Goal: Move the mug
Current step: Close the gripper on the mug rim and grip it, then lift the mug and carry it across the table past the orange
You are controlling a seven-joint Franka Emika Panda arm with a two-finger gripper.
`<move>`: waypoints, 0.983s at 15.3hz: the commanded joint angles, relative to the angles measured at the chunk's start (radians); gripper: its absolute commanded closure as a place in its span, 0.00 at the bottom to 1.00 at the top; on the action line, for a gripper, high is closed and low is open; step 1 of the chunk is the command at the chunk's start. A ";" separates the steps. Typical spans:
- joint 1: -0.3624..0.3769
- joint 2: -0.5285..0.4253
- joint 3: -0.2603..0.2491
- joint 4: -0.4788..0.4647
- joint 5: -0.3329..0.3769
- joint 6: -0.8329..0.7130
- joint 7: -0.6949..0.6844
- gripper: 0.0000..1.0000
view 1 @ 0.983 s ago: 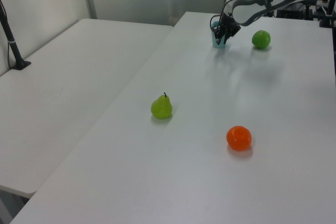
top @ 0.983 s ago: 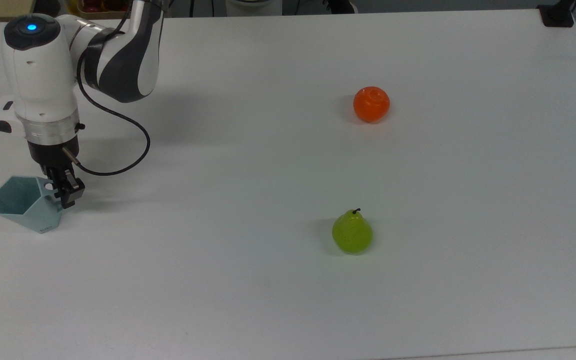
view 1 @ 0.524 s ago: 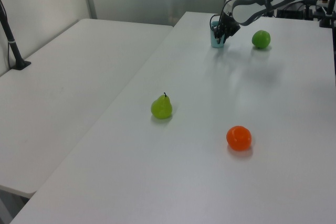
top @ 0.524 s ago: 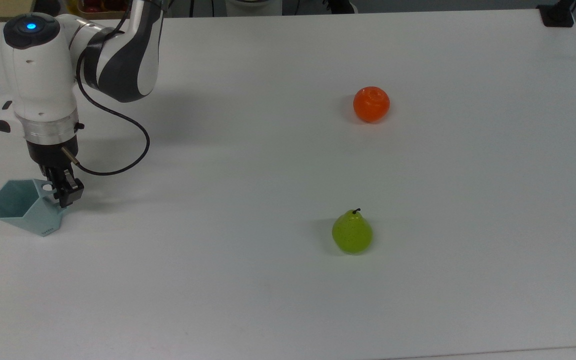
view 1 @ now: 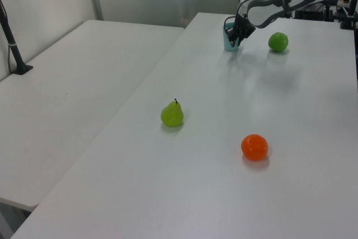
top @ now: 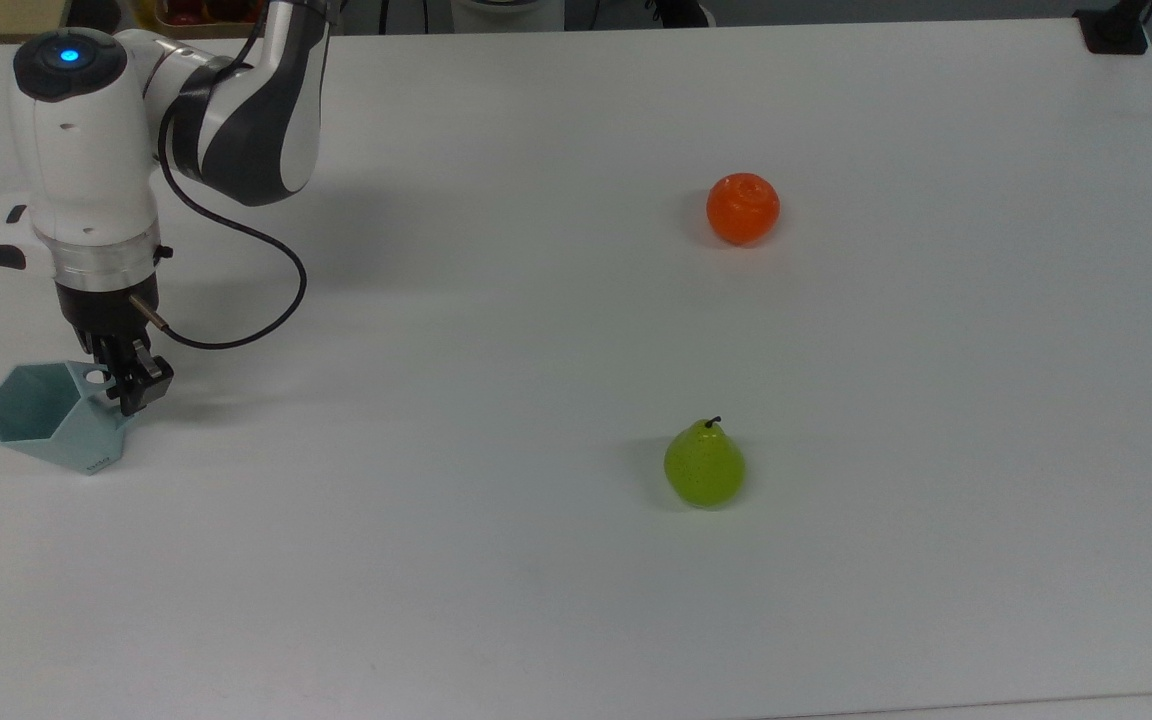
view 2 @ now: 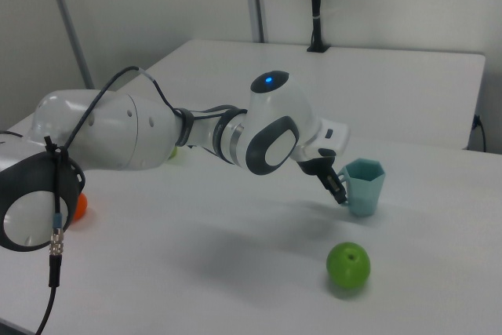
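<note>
1. Barely a twitch since a second ago: the mug (top: 54, 417), the gripper (top: 126, 381) and the arm's wrist are all practically where they were.
2. Right now the mug sits at the far left of the top view, close to the edge of the white table (top: 576, 560), open hexagonal mouth showing toward the top view's left.
3. Gripper's dark fingers (top: 141, 384) are pinched narrow on the mug's small flat handle, the round hole in that handle peeking out just beside them.
4. Over in the right view, the mug (view 2: 364, 187) stands upright, handle toward the right view's left, and the gripper (view 2: 336, 186) comes in at a slant from the white wrist.
5. In the left view the mug (view 1: 229, 36) is at the far end of the table, with the gripper (view 1: 237, 31) right against it.
6. A green apple (view 2: 347, 265) lies near the mug in the right view, toward the front; the left view has it (view 1: 278, 41) to the mug's right.
7. Well apart from all that: the pear (top: 703, 467) and the orange (top: 742, 208), both mid-table in the top view, not touching.
8. A black cable (top: 236, 240) loops from the wrist.
</note>
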 commanded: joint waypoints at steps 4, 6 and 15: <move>0.032 -0.030 -0.005 0.007 -0.021 0.011 -0.014 1.00; 0.049 -0.069 -0.005 0.001 -0.019 0.002 -0.016 1.00; 0.203 -0.395 0.007 -0.122 -0.015 -0.262 -0.106 1.00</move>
